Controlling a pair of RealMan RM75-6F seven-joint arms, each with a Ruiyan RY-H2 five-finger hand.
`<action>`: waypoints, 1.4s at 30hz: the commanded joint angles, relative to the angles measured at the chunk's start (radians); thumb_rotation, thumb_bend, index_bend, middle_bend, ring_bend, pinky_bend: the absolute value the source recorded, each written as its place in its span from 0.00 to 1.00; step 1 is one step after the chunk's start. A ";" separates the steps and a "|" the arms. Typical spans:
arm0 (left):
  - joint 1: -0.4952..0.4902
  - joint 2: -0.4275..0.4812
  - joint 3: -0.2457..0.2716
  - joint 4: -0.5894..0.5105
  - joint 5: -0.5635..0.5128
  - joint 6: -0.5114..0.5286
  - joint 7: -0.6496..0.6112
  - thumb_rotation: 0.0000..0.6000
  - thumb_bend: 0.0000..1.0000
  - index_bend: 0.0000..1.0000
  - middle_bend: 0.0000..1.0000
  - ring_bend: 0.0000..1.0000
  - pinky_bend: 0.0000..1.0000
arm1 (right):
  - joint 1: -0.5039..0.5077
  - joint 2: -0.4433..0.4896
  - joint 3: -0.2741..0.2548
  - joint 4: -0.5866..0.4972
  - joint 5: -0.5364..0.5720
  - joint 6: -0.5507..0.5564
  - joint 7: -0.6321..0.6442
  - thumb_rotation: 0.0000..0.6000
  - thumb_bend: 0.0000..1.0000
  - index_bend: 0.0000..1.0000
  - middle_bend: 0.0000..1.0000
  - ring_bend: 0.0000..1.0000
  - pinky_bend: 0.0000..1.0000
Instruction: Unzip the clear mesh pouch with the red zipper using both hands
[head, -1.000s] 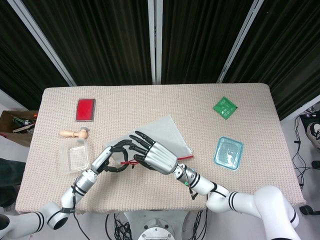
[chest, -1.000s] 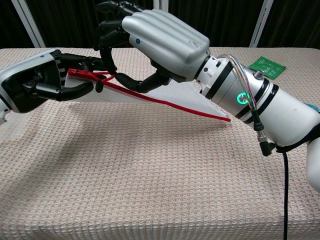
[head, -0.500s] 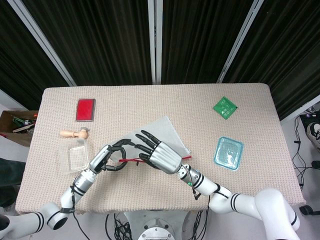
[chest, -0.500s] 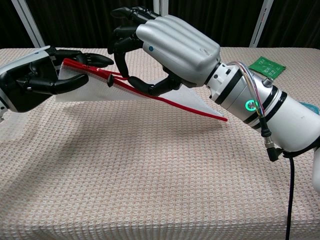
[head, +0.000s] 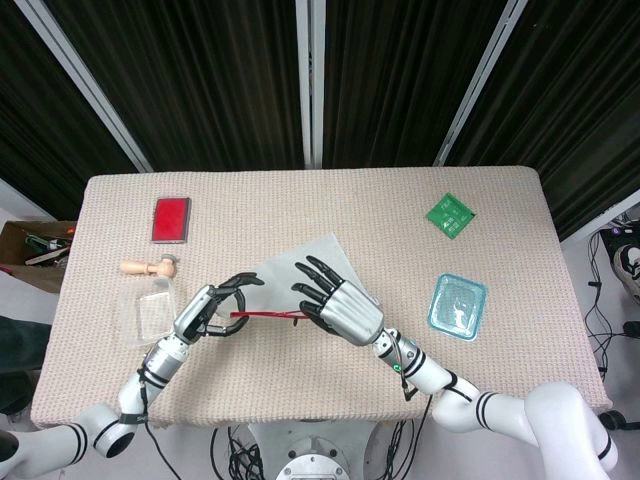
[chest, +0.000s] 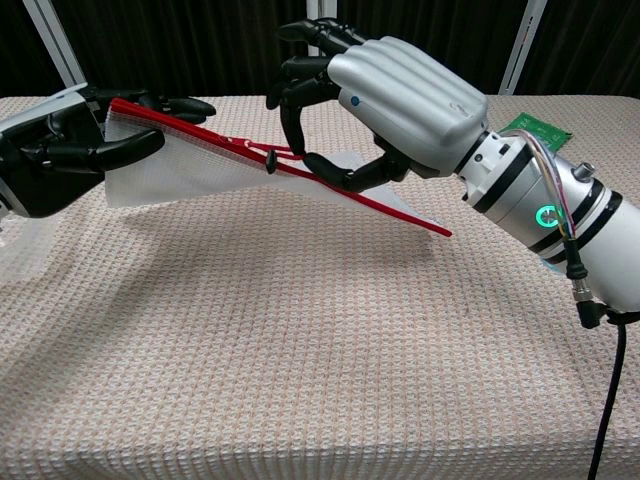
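Observation:
The clear mesh pouch (head: 318, 256) (chest: 168, 168) is lifted off the table at its left end and slopes down to the right. Its red zipper (chest: 345, 190) (head: 262, 314) runs along the near edge. My left hand (head: 207, 311) (chest: 55, 145) grips the pouch's left end at the zipper's start. My right hand (head: 341, 306) (chest: 400, 95) hovers over the pouch's middle and pinches the small zipper pull (chest: 272, 160) between thumb and a finger, its other fingers spread. The pull sits partway along the zipper, well away from the left hand.
On the left lie a red card (head: 171, 219), a wooden stamp (head: 150, 267) and a clear plastic container (head: 146, 312) close to my left hand. A green packet (head: 451, 214) (chest: 530, 128) and a teal tray (head: 458, 306) lie on the right.
My right hand has drawn the zipper pull rightward along the red zipper, while my left hand has pulled the pouch's end leftward. The gap between the hands has widened.

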 joint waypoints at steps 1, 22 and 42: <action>0.003 0.000 -0.004 0.004 -0.006 0.001 -0.007 1.00 0.49 0.69 0.25 0.12 0.14 | -0.021 0.016 -0.010 -0.010 0.002 0.011 -0.006 1.00 0.53 0.96 0.28 0.00 0.00; 0.038 0.026 -0.020 0.029 -0.046 0.000 -0.047 1.00 0.49 0.69 0.25 0.12 0.14 | -0.219 0.124 -0.068 0.025 0.080 0.044 0.008 1.00 0.53 0.96 0.28 0.00 0.00; 0.048 0.020 -0.020 0.035 -0.042 -0.022 0.027 1.00 0.49 0.69 0.25 0.12 0.14 | -0.337 0.150 -0.054 0.111 0.144 0.041 0.078 1.00 0.52 0.93 0.28 0.00 0.00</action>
